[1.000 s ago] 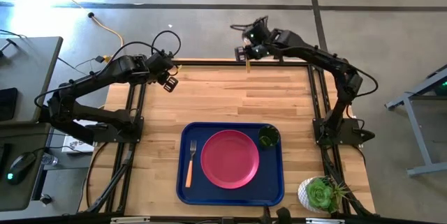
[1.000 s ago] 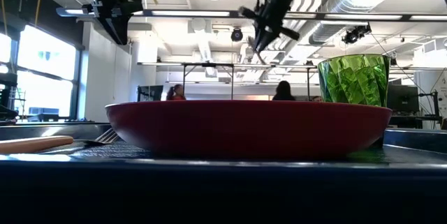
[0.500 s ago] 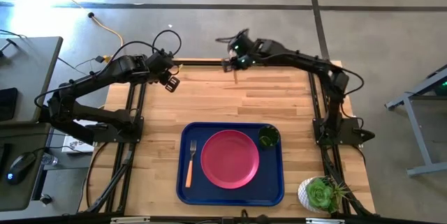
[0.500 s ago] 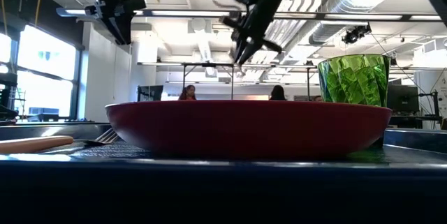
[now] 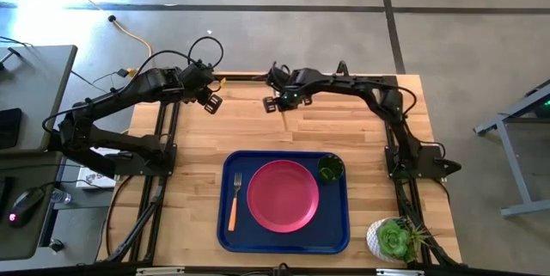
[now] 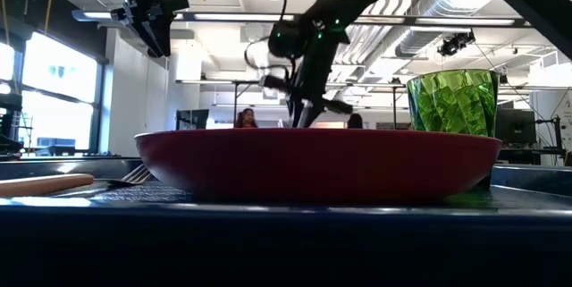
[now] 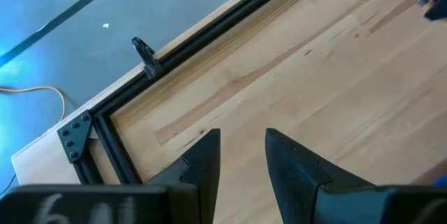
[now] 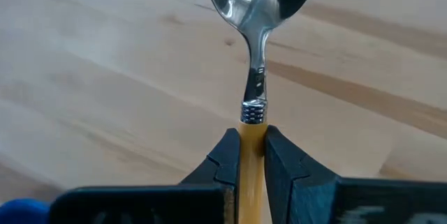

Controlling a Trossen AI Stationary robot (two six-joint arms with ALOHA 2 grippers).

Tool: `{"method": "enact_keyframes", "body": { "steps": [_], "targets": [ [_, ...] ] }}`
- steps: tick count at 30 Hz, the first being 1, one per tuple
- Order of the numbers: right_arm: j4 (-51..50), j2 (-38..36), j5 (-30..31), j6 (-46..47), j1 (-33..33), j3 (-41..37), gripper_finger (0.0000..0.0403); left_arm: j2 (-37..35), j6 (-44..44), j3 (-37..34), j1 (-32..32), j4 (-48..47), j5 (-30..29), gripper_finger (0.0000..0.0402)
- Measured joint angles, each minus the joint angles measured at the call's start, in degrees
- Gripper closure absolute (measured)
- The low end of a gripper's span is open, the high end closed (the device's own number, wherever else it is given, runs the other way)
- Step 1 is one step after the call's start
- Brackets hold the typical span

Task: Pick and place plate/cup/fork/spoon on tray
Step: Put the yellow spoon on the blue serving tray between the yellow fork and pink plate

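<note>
Spoon (image 8: 260,35), slim with a silver bowl and orange handle, is clamped by its handle in my right gripper (image 8: 253,155) above the table's far middle. My left gripper (image 7: 239,155) waits empty, parted, far left. One round pink-red plate (image 5: 283,195), one green tumbler (image 5: 330,168) and one orange-handled fork (image 5: 235,199) sit on the dark blue tray (image 5: 339,237); only the spoon remains.

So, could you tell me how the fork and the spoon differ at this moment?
The fork lies flat on the tray, left of the plate; the spoon is held off the table, its handle clamped in the right gripper. The fork ends in tines, the spoon in a rounded bowl. The fork is already placed; the spoon is not yet. Both have orange handles and silver metal heads.
</note>
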Motion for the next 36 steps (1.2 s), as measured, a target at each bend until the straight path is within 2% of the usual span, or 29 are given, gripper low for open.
{"method": "enact_keyframes", "body": {
  "steps": [15, 36],
  "targets": [
    [-3.07, 4.72, -0.50, 5.13, -0.06, -0.02, 0.0386, 0.00, 0.07, 0.00, 0.00, -0.04, 0.04, 0.0296],
    [-6.36, 5.26, -0.21, 8.44, -0.21, -0.37, 0.0386, 0.00, 2.05, 0.00, 0.01, -0.07, 0.13, 0.0296]
  ]
}}
